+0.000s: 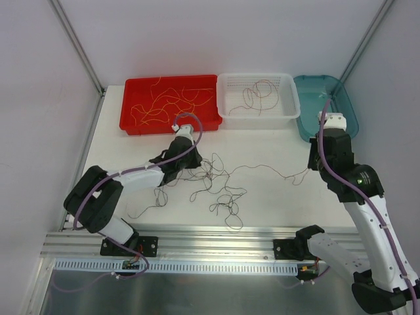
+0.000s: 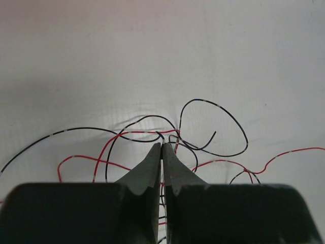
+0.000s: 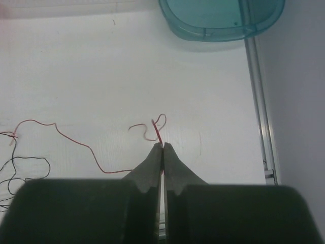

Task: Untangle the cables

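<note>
Item: cables [image 1: 216, 185], a loose tangle of hair-thin black and red strands, lying on the white bench [image 1: 275, 144] in front of the red tray [image 1: 169, 127]; one red strand [image 1: 269, 168] runs out of the tangle rightward to the right hand.
Left hand [image 2: 161, 146]: fully closed at the tangle's left edge, red and black strands pinched at its tips.
Right hand [image 3: 162, 146]: fully closed, the red strand's end caught between its fingers, near the teal tray [image 1: 312, 108].
Sorted stock: yellow strands [image 1: 164, 105] in the red tray; dark red strands [image 1: 257, 95] in the white basket [image 1: 257, 113].
</note>
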You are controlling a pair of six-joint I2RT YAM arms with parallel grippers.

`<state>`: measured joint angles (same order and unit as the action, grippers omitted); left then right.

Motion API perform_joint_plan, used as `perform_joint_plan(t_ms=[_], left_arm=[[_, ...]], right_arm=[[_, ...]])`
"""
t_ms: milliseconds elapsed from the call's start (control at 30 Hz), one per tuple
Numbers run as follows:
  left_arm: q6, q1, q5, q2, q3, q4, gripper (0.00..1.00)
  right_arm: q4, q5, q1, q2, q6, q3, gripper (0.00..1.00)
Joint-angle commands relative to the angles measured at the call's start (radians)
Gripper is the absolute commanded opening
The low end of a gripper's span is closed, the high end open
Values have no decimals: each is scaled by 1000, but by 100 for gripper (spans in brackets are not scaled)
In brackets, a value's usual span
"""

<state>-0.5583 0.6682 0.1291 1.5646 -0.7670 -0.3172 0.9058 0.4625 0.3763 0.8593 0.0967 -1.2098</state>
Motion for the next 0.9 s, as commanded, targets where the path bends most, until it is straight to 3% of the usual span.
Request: perform_joint_plan(t_ms=[0, 167, 367, 567, 867], left_arm=[[-47, -45, 35, -103, 72, -33, 0], [-61, -88, 78, -172, 150, -4, 0], [-81, -133, 193, -184, 163, 139, 0], [-132, -211, 173, -167, 218, 153, 0], [-149, -249, 135, -155, 232, 161, 0]], right_arm=[[41, 74, -22, -13, 23, -57, 1], [31, -48, -27, -16, 6, -86, 1], [79, 17, -28, -5, 37, -224, 1], [41, 99, -37, 4, 75, -413, 1], [-82, 97, -39, -22, 58, -378, 1]])
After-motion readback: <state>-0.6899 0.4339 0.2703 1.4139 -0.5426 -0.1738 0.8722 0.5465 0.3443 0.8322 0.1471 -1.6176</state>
